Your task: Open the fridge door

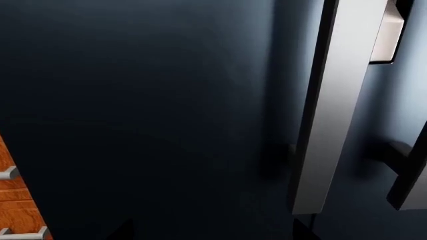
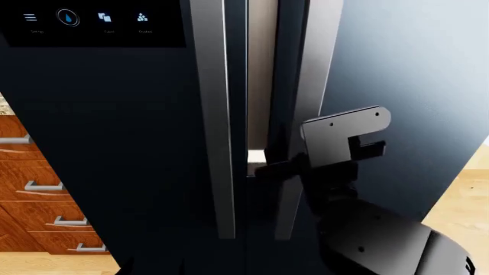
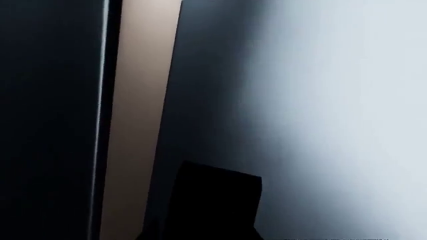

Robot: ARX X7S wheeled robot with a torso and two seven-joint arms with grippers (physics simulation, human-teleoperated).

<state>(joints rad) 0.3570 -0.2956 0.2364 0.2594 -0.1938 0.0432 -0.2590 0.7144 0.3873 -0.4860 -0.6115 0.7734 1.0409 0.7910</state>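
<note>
- Head view shows the tall plain glossy black fridge door (image 2: 397, 86) on the right half of the fridge, already swung slightly ajar, with a pale strip of interior (image 2: 261, 74) showing between it and the neighbouring black door with the small touch panel of white-blue icons (image 2: 91, 114).
- Running down its inner edge is the long vertical dark-grey bar handle (image 2: 302, 114); I judge this the only sensible place to hold, since the glossy panel looks slick and offers no purchase.
- Such a tall, rigid door is likely heavy and will swing stiffly on its hinge, so a steady pull suits it.
- Reaching in at the handle, the black right gripper (image 2: 276, 169) sits at the gap; its fingers appear hooked on or behind the bar, but I cannot tell how far they are spread.
- The left gripper's dark fingertips appear at the bottom edge of the head and left wrist views.
- Brown wooden drawers with silver handles (image 2: 38, 195) stand to the left of the fridge.
</note>
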